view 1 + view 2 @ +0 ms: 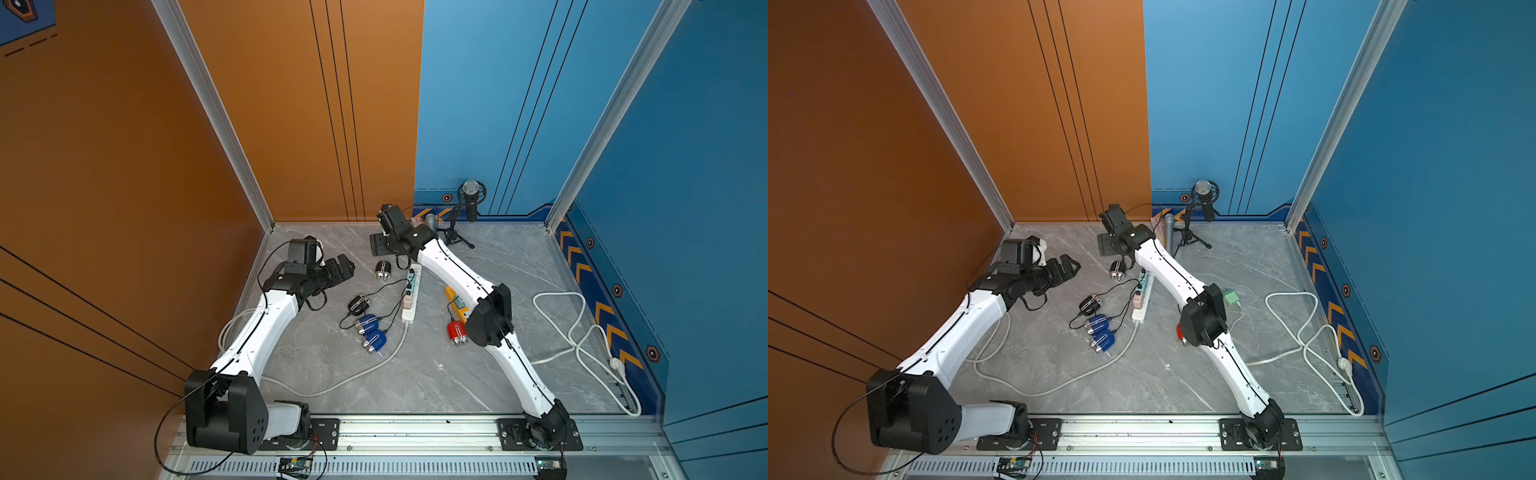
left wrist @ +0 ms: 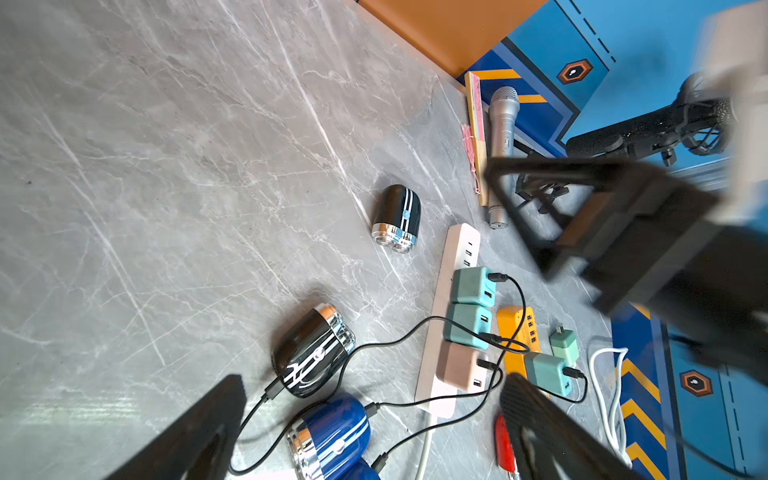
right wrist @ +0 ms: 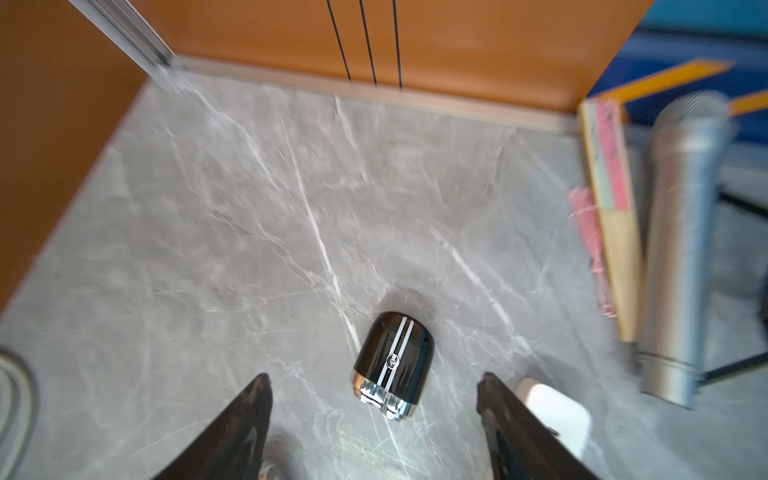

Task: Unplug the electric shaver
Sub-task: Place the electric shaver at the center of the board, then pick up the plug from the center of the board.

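Nearest lie the blue shavers (image 1: pixel 368 323) and the corded shaver (image 1: pixel 358 304), cabled to chargers on the strip (image 1: pixel 411 297). Past them the left gripper (image 1: pixel 348 267) hangs over the table (image 1: pixel 457 382), jaws spread wide, holding and touching nothing. Farther back, the right gripper (image 3: pixel 374 378) has its jaws well apart and empty. The shaver (image 3: pixel 392 357), black with two white stripes, lies unplugged on its side on the table between those fingertips, clear of both, beside the strip's far end. Its round emblem is too small to read. Farthest, the silver mic (image 3: pixel 681 249) lies by a pink label whose writing is blurred
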You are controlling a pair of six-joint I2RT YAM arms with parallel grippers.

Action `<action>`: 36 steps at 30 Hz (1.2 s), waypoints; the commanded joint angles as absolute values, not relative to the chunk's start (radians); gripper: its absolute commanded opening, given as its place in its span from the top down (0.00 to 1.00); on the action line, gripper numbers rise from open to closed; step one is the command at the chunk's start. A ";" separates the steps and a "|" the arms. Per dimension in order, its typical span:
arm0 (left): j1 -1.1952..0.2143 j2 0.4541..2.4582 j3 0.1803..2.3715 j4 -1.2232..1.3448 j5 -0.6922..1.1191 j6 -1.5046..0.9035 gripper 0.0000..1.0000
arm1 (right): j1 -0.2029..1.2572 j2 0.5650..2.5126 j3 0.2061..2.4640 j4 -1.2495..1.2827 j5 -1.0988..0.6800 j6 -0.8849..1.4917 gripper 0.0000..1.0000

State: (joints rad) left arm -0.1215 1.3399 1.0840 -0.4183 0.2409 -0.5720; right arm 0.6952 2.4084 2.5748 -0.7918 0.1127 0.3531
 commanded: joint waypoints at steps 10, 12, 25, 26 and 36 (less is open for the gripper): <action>-0.181 1.456 1.219 -0.430 0.192 -0.553 0.01 | 0.264 1.682 1.700 -0.878 0.175 0.267 0.20; -0.189 1.466 1.224 -0.430 0.185 -0.551 0.02 | 0.208 1.626 1.564 -0.865 0.148 0.209 0.19; -0.215 1.482 1.234 -0.431 0.149 -0.561 0.01 | 0.051 1.726 1.284 -0.784 -0.019 0.034 0.18; -0.215 1.481 1.231 -0.431 0.147 -0.563 0.01 | 0.048 1.747 1.289 -0.782 -0.020 0.028 0.19; -0.210 1.428 1.182 -0.430 0.119 -0.568 0.01 | 0.045 1.938 1.383 -0.758 -0.015 0.018 0.25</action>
State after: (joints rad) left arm -0.2108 1.4712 1.2041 -0.4171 0.1535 -0.5720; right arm 0.0463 1.9175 1.3422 -0.7673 -0.0078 0.0391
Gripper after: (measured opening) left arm 0.985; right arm 0.751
